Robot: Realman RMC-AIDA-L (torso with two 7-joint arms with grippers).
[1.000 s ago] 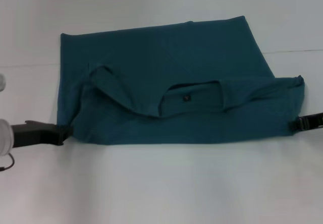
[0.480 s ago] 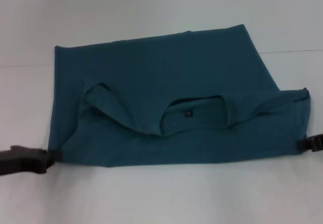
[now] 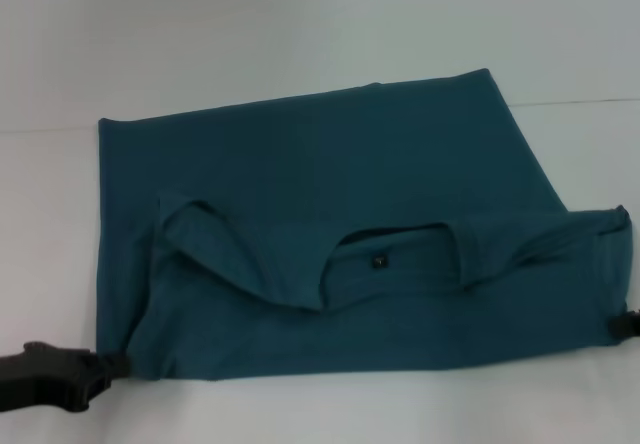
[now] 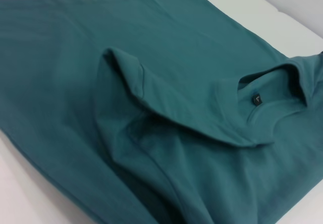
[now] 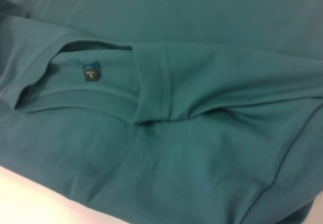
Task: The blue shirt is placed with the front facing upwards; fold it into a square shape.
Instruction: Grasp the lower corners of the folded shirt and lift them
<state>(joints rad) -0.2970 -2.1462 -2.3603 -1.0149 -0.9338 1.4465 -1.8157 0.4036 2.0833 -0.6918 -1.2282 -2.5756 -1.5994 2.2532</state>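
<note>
1. Blue shirt (image 3: 340,254): lies on the white worktop (image 3: 300,34), spread across its middle and reaching toward the near edge. One layer is doubled over; both sleeves and the neckline with its small dark neck tag (image 3: 379,261) lie on the near half. The tag shows the letter L.

2. Left gripper (image 3: 105,367): at the shirt's near left corner, by the worktop's near left edge. Its tip touches the cloth; its fingers pinch the corner.

3. Right gripper (image 3: 625,326): at the shirt's near right corner, at the worktop's right edge, mostly out of view. Its fingers pinch the corner.

4. Change: over the last second both grippers have drawn outward and toward the near edge. The shirt's near hem has come with them, and the whole shirt has slid toward the near edge, its shape and folds much the same.

5. Reading for the task: this looks like a pull to bring the shirt toward the near edge. The outline is a broad rectangle, not yet a square; further folds appear needed.
</note>
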